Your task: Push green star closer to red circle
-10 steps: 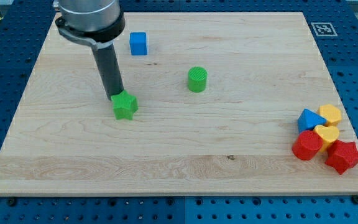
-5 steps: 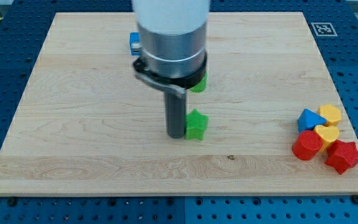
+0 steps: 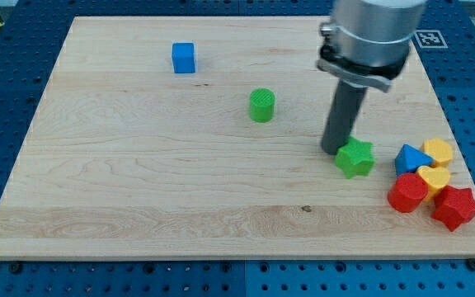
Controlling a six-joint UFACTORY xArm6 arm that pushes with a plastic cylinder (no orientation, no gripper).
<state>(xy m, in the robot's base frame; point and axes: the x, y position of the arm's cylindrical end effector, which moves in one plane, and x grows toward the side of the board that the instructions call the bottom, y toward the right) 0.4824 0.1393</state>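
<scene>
On the table [image 3: 122, 198], toward the view's right, the green star [image 3: 355, 157] sits just left of the red circle [image 3: 407, 193] and its cluster, a small gap between. The arm's tip [image 3: 333, 150] touches the star's upper-left edge. No fingers exist; the arm ends in a rod. The green cylinder [image 3: 261, 106] and blue cube [image 3: 184, 58] stand well apart.

- No readable text, brand or number anywhere in the camera view.
- Only sign: a black-and-white square fiducial marker [image 3: 428, 38] printed on the blue surface beside the wooden board [image 3: 138, 181], view's top right corner; pattern too small to decode.
</scene>
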